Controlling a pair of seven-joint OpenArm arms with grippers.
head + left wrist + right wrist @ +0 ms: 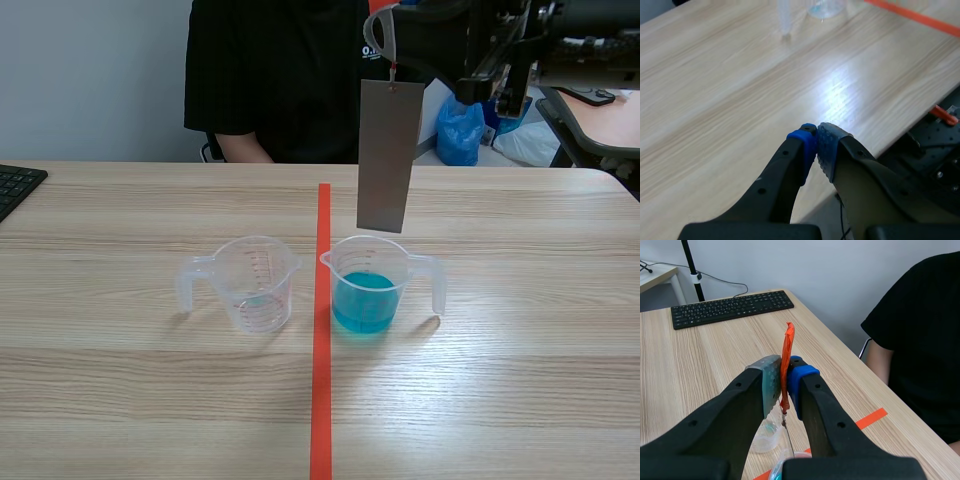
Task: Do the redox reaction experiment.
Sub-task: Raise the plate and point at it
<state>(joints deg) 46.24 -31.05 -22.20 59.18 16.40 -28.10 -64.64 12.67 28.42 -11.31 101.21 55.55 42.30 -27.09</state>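
Scene view: we hold the metal strip (388, 155) by its orange tab (787, 355), clamped in the right pincer (784, 381), above the blue-solution cup (372, 290), dip not yet done; left pincer (816, 147) closed, empty.

Bright, even light, soft shadows (white glare on the table (840, 92))

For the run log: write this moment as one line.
right jaws: shut on orange strip | metal plate: hanging above blue-liquid cup, not dipped | left jaws: shut, empty | clear cup: upright beside it
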